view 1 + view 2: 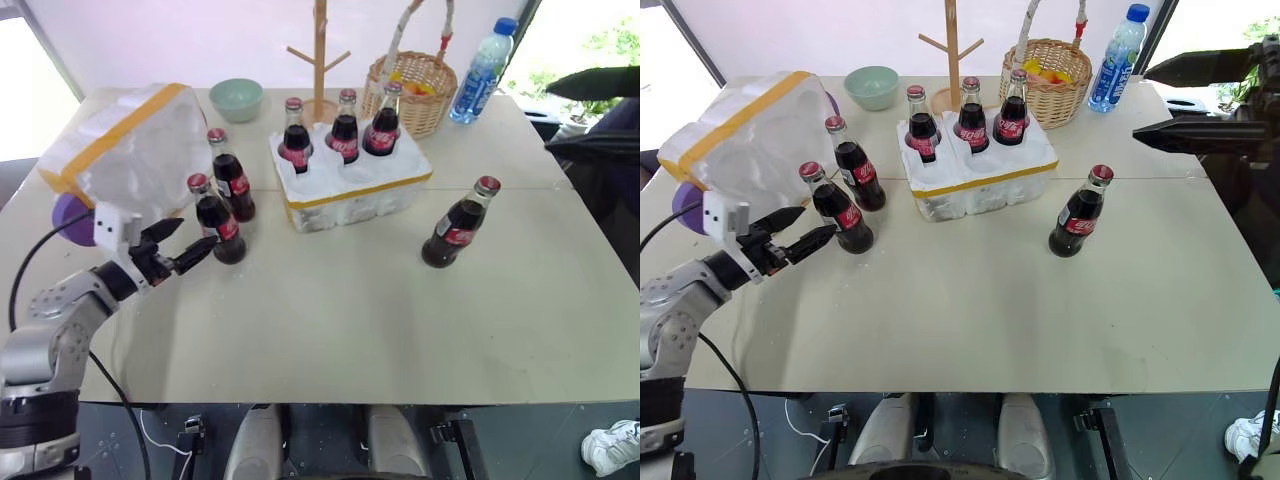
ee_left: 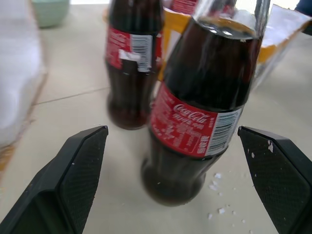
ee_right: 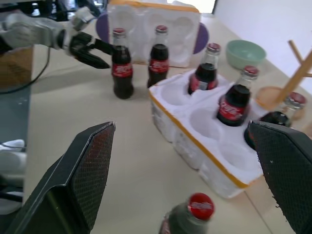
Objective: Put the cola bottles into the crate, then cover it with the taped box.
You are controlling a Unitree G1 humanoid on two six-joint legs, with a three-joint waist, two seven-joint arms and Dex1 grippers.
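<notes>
A: From the head, nearest us is the left gripper (image 1: 183,246), jaws wide and empty, levelled at the closer of two cola bottles (image 1: 216,220) standing beside the taped box (image 1: 130,150). I'd say it is lined up to take that bottle by the body.

B: And the crate (image 1: 350,185)?

A: Mid-table, three bottles seated in its back wells, front wells free. A sixth bottle (image 1: 460,225) stands apart on the crate's right.

B: Left wrist view?

A: Fingers (image 2: 80,165) spread either side of the near bottle (image 2: 200,107), not touching it: dark cola, red-and-white label.

B: Right wrist?

A: The right gripper (image 3: 187,161) is fully open, nothing held, looking across the crate (image 3: 195,131); a red cap (image 3: 200,204) sits just under it. The box (image 3: 156,34) lies tipped over, hollow side facing us.
</notes>
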